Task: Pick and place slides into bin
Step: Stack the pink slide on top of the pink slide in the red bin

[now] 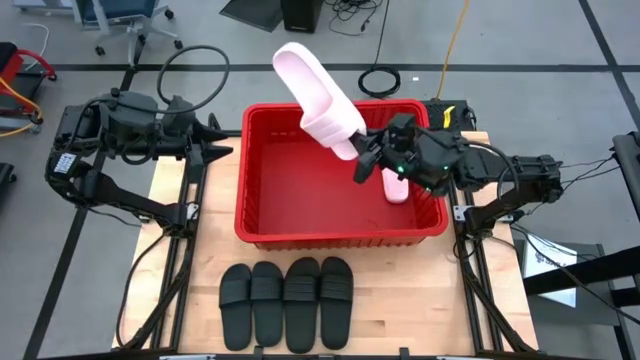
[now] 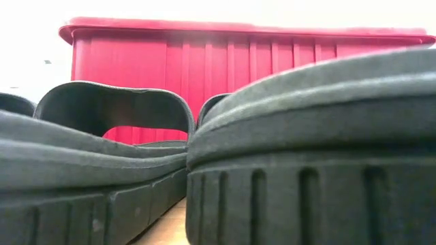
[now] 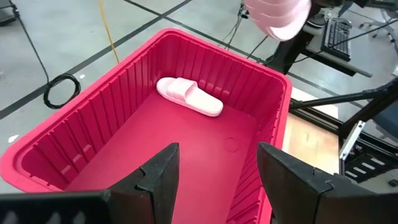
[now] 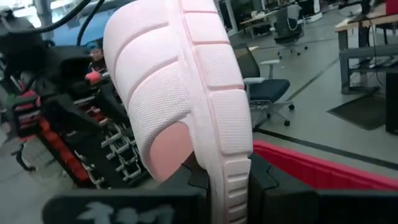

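One pink sandal [image 1: 396, 187] is lying inside the red bin [image 1: 290, 234], the right gripper [image 1: 362, 157] is clamping another pink sandal [image 1: 322, 100] above it, four black sandals [image 1: 286, 302] are sitting in front, and the left gripper [image 1: 222, 140] is waiting open beside the bin.

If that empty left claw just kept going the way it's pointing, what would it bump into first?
Probably the red bin: the open left gripper aims down into it, so it looks likely to meet the bin's bare floor, short of the pink slide lying inside. Depth is hard to judge.

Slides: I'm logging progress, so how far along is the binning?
Done: one pale pink slide lies inside the large red plastic bin. In hand: the right gripper holds the second pale pink slide above the bin. Left: four matte black slides on the table; left gripper waits open.
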Tool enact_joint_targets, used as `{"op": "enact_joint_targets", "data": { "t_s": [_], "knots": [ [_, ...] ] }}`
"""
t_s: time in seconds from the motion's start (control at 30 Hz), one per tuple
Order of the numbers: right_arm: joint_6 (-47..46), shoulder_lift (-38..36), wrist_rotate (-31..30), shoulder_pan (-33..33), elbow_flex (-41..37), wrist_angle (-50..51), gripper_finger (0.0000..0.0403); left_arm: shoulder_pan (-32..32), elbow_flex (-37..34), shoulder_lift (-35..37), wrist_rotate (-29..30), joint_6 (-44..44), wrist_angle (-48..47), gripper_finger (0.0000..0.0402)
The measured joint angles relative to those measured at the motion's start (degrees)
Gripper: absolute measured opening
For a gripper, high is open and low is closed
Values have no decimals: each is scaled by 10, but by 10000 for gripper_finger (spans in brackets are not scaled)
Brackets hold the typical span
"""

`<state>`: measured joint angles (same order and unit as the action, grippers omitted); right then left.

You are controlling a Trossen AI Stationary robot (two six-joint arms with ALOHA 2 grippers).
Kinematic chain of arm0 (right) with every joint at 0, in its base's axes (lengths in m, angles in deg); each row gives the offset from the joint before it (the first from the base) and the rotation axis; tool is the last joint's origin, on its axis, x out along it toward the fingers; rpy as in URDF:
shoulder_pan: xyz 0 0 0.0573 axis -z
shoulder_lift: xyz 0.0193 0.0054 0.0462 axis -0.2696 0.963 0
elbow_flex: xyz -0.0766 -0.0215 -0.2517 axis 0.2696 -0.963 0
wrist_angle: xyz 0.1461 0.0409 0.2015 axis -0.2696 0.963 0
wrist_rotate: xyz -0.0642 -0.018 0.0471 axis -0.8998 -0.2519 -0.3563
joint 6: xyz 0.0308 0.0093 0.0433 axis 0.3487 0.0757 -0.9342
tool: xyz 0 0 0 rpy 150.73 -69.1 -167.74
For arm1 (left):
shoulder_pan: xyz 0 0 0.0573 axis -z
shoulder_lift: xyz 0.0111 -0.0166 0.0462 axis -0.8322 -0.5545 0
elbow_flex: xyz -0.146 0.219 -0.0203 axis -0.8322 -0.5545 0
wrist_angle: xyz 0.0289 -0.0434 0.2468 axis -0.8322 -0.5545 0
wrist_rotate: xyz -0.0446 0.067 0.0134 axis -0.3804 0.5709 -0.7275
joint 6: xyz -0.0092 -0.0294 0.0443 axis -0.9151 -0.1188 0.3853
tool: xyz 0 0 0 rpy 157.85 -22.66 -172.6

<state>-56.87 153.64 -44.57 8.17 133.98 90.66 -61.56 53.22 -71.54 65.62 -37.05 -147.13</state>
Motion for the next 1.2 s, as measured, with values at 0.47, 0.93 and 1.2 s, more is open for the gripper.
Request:
{"op": "enact_joint_targets", "data": {
  "t_s": [0.47,0.93,1.2],
  "knots": [
    [-33,0,0,0,0,-9,26,0,0,0,-14,2,0,207],
    [-15,-52,-51,4,0,23,26,0,0,0,-25,6,0,207],
    [-115,-105,67,4,0,78,26,0,0,0,-24,6,0,207]
  ]
}}
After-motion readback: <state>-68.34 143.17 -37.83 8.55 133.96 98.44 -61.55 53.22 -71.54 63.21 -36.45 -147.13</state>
